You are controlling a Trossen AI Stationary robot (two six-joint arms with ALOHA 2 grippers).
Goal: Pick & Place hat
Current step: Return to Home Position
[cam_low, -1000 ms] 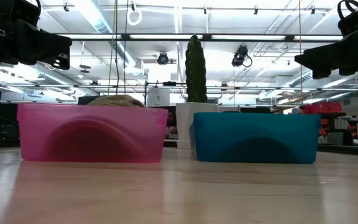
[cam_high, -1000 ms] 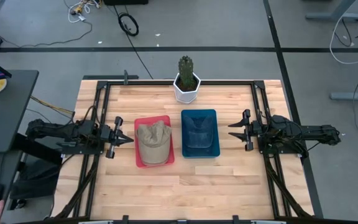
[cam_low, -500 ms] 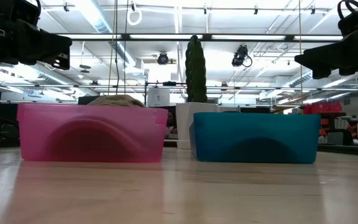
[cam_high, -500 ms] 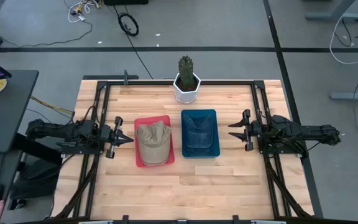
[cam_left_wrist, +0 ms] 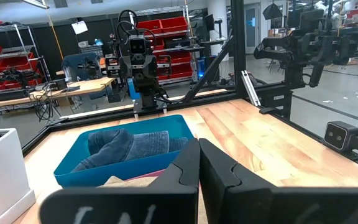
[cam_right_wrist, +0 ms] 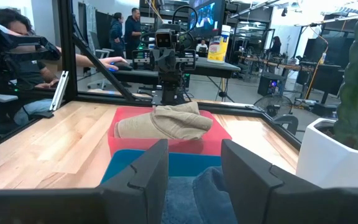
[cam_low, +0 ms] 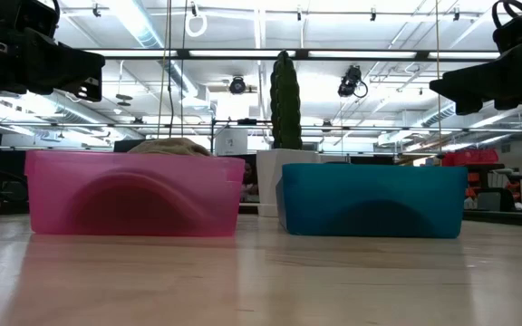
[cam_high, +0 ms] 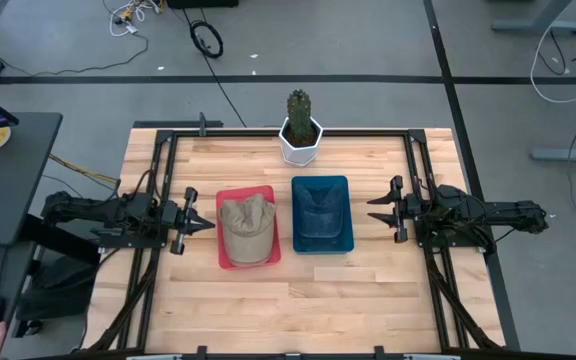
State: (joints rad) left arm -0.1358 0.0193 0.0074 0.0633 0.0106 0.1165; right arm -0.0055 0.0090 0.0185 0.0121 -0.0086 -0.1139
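Observation:
A tan hat (cam_high: 246, 228) lies in a pink bin (cam_high: 222, 255) near the table's middle; its crown shows above the bin wall in the low view (cam_low: 166, 145). A blue hat (cam_high: 320, 212) lies crumpled in the blue bin (cam_high: 321, 247) to the right of it. My left gripper (cam_high: 206, 224) hovers level just left of the pink bin, shut and empty, fingers meeting in its wrist view (cam_left_wrist: 199, 149). My right gripper (cam_high: 374, 211) hovers right of the blue bin, open and empty, its fingers apart in its wrist view (cam_right_wrist: 194, 152).
A cactus in a white pot (cam_high: 300, 135) stands at the table's far edge, behind the bins. Black rails (cam_high: 164, 150) run along the table's sides. Bare wood (cam_high: 298, 305) lies toward the near edge. People sit at desks beyond the table (cam_right_wrist: 8, 37).

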